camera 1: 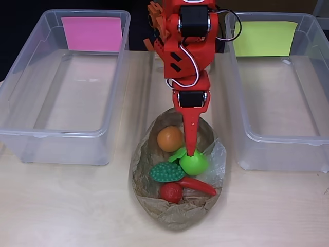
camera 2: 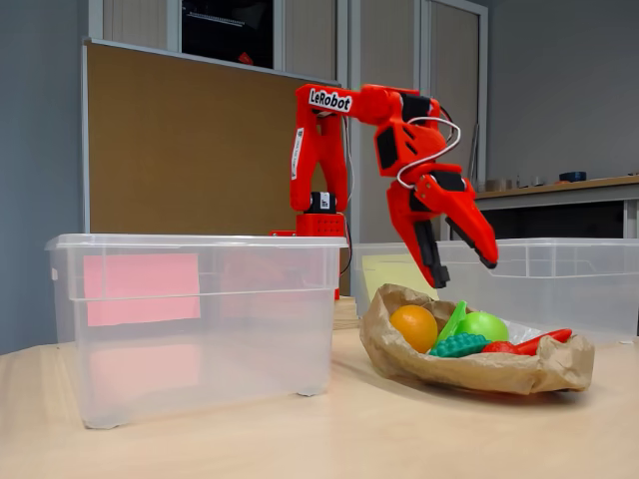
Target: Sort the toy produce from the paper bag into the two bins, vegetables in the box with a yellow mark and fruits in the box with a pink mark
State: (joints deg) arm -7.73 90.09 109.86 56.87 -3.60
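At frame centre in the overhead view, the gripper [camera 1: 191,152], jaws apart, hangs over the paper bag [camera 1: 177,213], where the green apple [camera 1: 195,164] looks light, rigid, slick: pinch across its middle.

Overhead view: table [camera 1: 61,206] carries two bins and a paper bag [camera 1: 177,213]. Left bin [camera 1: 64,85] sits at the left, right bin [camera 1: 277,87] at the right, well apart, with the arm [camera 1: 185,46] reaching forward between them. Bag lies between the bins and nearer the front edge, mouth open upward. In the bag: round fruit [camera 1: 170,138] at the back; ball-shaped fruit [camera 1: 195,163] right of centre; leafy piece [camera 1: 167,172] left of it, touching; long pepper [camera 1: 198,185] in front; small round piece [camera 1: 171,192] at the front, beside the pepper. End effector [camera 2: 467,271] hangs above the bag, apart from its contents in the fixed view
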